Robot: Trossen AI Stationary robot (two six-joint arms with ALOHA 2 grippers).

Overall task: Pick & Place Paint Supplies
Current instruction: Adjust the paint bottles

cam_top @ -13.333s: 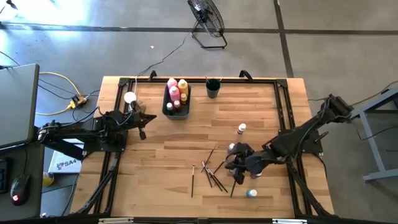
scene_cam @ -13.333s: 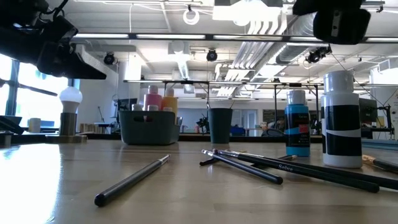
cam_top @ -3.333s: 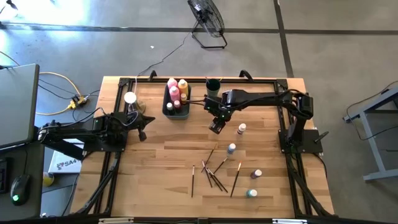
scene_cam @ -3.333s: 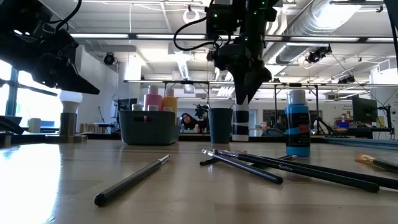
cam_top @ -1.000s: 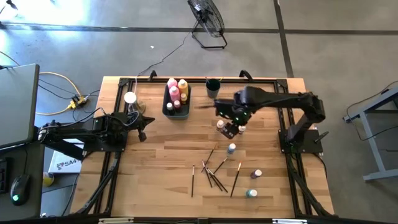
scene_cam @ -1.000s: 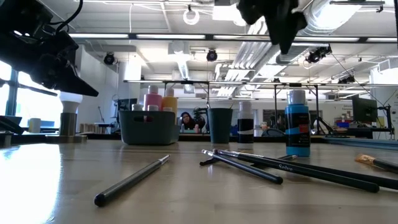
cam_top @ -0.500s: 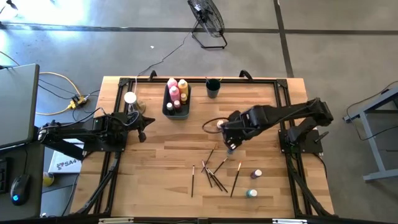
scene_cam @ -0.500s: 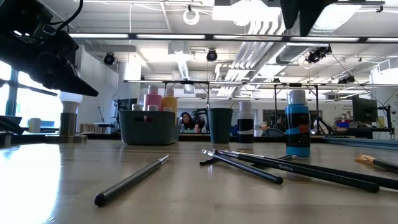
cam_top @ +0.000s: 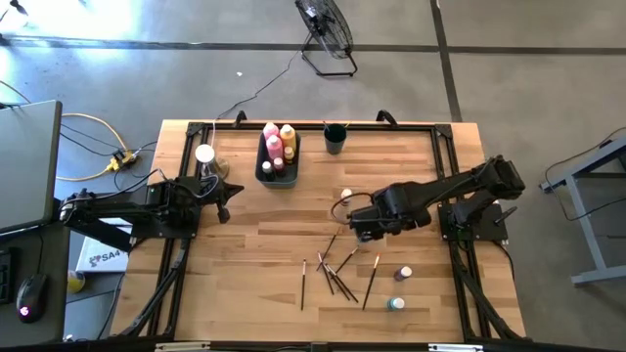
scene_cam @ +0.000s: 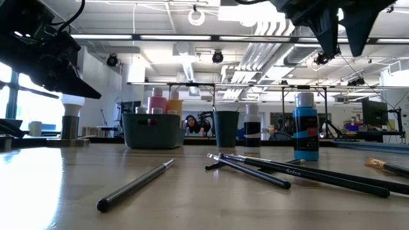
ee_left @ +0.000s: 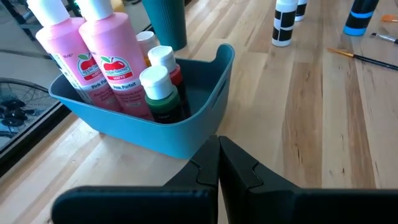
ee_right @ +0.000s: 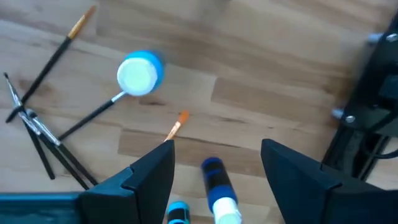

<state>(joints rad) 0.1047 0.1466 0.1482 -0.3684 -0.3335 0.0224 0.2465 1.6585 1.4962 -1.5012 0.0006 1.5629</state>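
High view: the right gripper (cam_top: 360, 227) is hovering at centre-right over scattered paintbrushes (cam_top: 337, 272).

Low view: a blue paint bottle (scene_cam: 306, 126) is standing at right.

Left wrist view: the left gripper (ee_left: 218, 163), fingers pressed together and empty, is facing the bin (ee_left: 186, 127) of pink squeeze bottles (ee_left: 111, 55).

Right wrist view: its fingers (ee_right: 154, 169) are spreading wide, holding nothing.
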